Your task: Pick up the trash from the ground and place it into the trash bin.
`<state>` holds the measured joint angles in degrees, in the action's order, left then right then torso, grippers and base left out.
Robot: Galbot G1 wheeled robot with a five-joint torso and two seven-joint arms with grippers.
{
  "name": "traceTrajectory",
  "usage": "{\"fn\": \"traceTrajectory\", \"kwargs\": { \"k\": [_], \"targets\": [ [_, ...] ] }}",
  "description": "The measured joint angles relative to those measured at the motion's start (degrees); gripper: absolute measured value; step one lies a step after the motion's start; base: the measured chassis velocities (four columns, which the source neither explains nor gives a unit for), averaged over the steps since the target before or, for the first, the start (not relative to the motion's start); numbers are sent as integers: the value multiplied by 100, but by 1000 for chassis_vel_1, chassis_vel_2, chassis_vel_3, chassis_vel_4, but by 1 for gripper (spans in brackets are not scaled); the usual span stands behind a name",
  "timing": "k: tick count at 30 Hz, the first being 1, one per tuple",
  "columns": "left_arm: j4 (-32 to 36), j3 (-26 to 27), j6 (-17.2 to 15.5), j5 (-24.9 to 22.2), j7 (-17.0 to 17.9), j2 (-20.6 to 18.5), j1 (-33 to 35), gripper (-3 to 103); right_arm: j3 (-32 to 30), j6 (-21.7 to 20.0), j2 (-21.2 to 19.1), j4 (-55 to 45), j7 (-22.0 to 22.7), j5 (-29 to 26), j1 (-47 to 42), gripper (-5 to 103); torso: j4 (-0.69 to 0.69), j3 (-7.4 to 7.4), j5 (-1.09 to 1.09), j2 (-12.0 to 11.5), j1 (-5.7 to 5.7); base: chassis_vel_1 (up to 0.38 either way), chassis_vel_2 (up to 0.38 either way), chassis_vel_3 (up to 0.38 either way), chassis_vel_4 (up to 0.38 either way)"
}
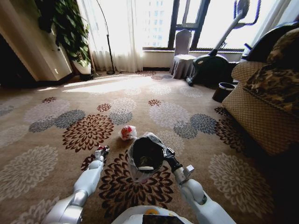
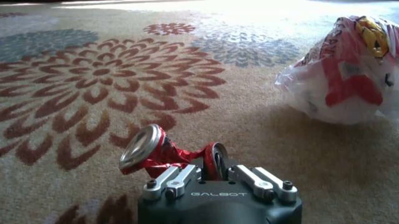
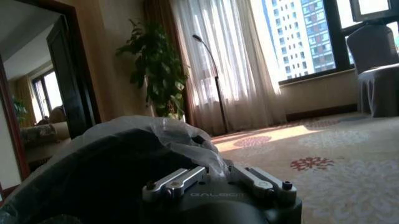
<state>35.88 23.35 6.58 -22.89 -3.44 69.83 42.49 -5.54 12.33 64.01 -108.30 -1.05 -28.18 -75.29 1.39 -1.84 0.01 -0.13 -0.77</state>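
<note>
Your left claw (image 2: 209,170) sits low over the carpet (image 1: 56,140), and its fingers are closed on a crushed red can (image 2: 163,151). In the left wrist view the can lies sideways between the metal fingers, its silver end tipped up and away from the claw body. From the head view you see the same claw (image 1: 102,150) at the end of the left arm, just left of the trash bin (image 1: 146,154), with a bit of red showing at its tip.

Your right claw (image 1: 167,152) is clamped on the rim of the trash bin, holding it tilted so that its mouth faces up toward the head camera. The bin is black, lined with a crinkled translucent bag (image 3: 168,133), and something pale lies inside near the bottom (too dim to say what). In the right wrist view the bag and the dark bin wall (image 3: 106,177) press right against the claw fingers (image 3: 177,179).

The crumpled white-and-red wrapper (image 1: 127,132) rests on the carpet just beyond the bin and the left claw, near both but apart from them. The left wrist view shows it close up, a puffy white plastic ball (image 2: 346,70) with red bands and a touch of yellow on top, well clear of the can.

Off to the right, a small dark pot (image 1: 223,91) stands beside the sofa (image 1: 261,107).
</note>
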Motion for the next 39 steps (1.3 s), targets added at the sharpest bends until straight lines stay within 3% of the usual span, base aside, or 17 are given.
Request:
{"fn": "traceTrajectory", "kwargs": {
  "k": [6, 11, 16, 18, 19, 23, 24, 26, 28, 29, 31, 32, 33, 34, 36, 37, 39],
  "targets": [
    [251, 36, -8, -131, 6, -16, 159, 13, -1, 4, 5, -1, 0, 5, 0, 0, -1, 0, -1, 0, 0, 0, 0, 0, 0],
    [1017, 208, 97, -305, 16, -106, 669, 13, -9, 9, 22, 49, 0, 2, 54, 0, -2, 0, -1, 0, 0, 0, 0, 0, 0],
    [2487, 528, 243, -709, 17, -207, 1509, 13, -9, 15, 60, 244, -1, -54, 235, 0, 0, -1, -2, 0, 0, 0, 0, 0, 0],
    [3609, 697, 383, -1226, -58, -233, 2032, 13, 6, 17, 86, 419, 0, -99, 448, 0, 1, 0, 4, 0, 0, 0, 0, 0, 0],
    [3609, 697, 383, -1226, -58, -233, 2032, 13, 6, 17, 86, 419, 0, -99, 448, 0, 1, 0, 4, 0, 0, 0, 0, 0, 0],
    [4999, 802, 570, -2064, -257, -225, 2598, 13, -10, 16, 122, 723, -1, -136, 730, 0, -2, 0, -1, 0, 0, 0, 0, 0, 0],
    [4999, 802, 570, -2064, -257, -225, 2598, 13, -10, 16, 122, 723, -1, -136, 730, 0, -2, 0, -1, 0, 0, 0, 0, 0, 0],
    [6077, 787, 474, -2952, -374, -250, 2942, 13, 33, 15, 124, 1020, 0, -180, 1042, 0, -3, 0, -1, 0, 0, 0, 0, 0, 0],
    [7152, 753, 174, -3839, -376, -261, 3184, 13, 107, 10, 128, 1340, -1, -208, 1345, 0, -1, -1, 3, 0, 0, 0, 0, 0, 0],
    [7152, 753, 174, -3839, -376, -261, 3184, 13, 107, 10, 128, 1340, -1, -208, 1345, 0, -1, -1, 3, 0, 0, 0, 0, 0, 0],
    [8140, 709, -231, -4851, -185, -264, 3390, 13, 177, 4, 135, 1613, 0, -233, 1593, 0, -3, -1, 1, 0, 0, 0, 0, 0, 0],
    [8829, 681, -534, -5577, 31, -259, 3530, 13, 249, -6, 151, 1778, 1, -251, 1764, 0, -2, -1, -1, 0, 0, 0, 0, 0, 0],
    [8829, 681, -534, -5577, 31, -259, 3530, 13, 249, -6, 151, 1778, 1, -251, 1764, 0, -2, -1, -1, 0, 0, 0, 0, 0, 0],
    [9361, 644, -766, -6283, 209, -235, 3609, 12, 297, -13, 170, 1877, 1, -262, 1870, 0, -2, 0, 3, 0, 0, 0, 0, 0, 0],
    [9853, 602, -1046, -7150, 537, -177, 3650, 12, 350, -26, 193, 1962, 1, -273, 1980, 0, 1, 0, 5, 0, 0, 0, 0, 0, 0],
    [9853, 602, -1046, -7150, 537, -177, 3650, 12, 350, -26, 193, 1962, 1, -273, 1980, 0, 1, 0, 5, 0, 0, 0, 0, 0, 0],
    [10252, 318, -1459, -8265, 1099, 41, 3611, 12, 448, -70, 236, 2018, -1, -307, 2147, 0, 2, 0, 1, 0, 0, 0, 0, 0, 0]
  ]
}}
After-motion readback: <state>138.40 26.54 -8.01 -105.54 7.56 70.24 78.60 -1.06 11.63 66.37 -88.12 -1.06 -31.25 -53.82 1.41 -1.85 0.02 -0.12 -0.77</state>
